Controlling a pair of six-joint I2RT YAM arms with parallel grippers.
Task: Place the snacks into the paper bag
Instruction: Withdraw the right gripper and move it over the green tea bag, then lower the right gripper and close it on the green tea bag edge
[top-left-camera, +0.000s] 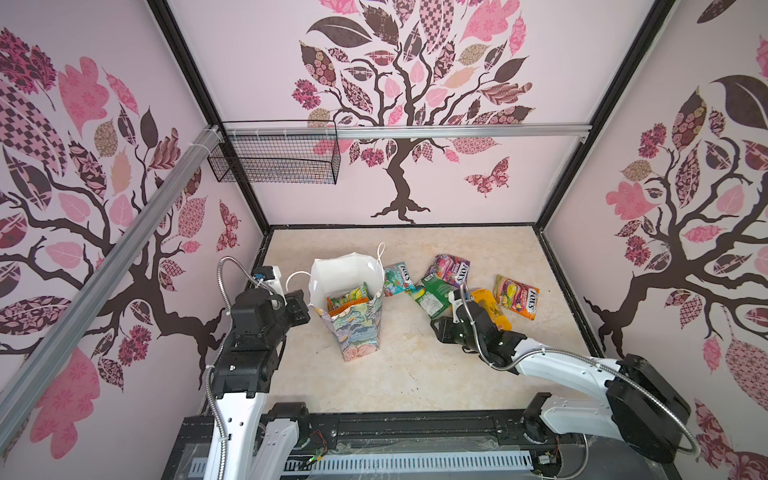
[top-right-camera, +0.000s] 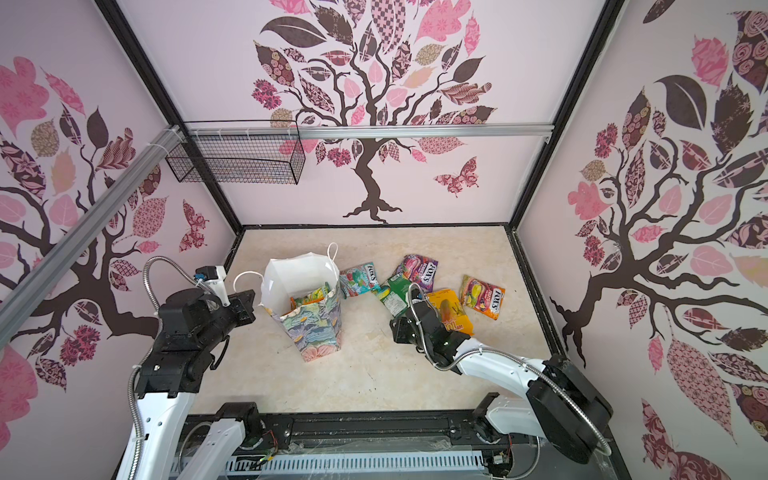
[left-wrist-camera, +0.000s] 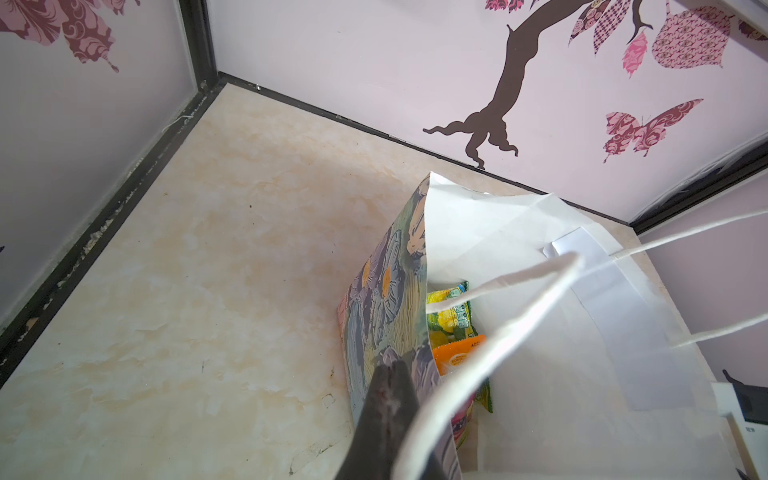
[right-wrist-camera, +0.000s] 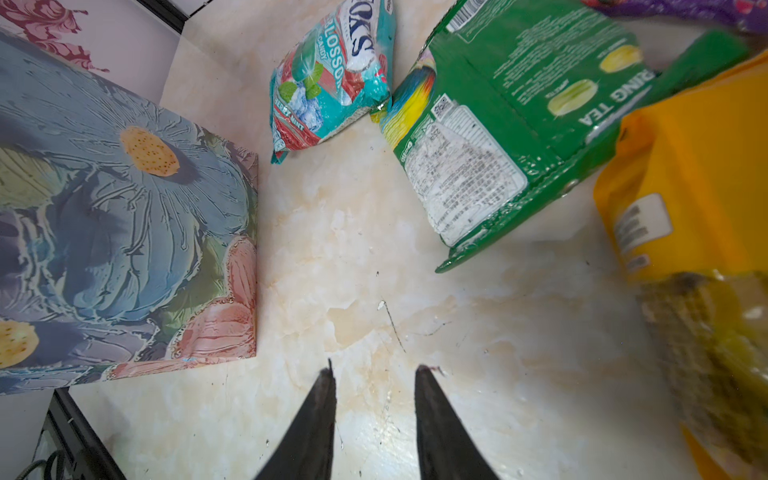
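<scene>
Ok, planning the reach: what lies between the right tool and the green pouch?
Only bare tabletop before the green pouch, seen in the right wrist view.

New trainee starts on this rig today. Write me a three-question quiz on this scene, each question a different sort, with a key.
1. True or false: the paper bag lies flat on its side.
2. How many snacks lie on the table outside the bag? A three, B five, C eight.
3. Short answer: what is between the right gripper's fingers?
Key: 1 false, it stands upright and open. 2 B. 3 Nothing; the fingers stand apart over bare table.
</scene>
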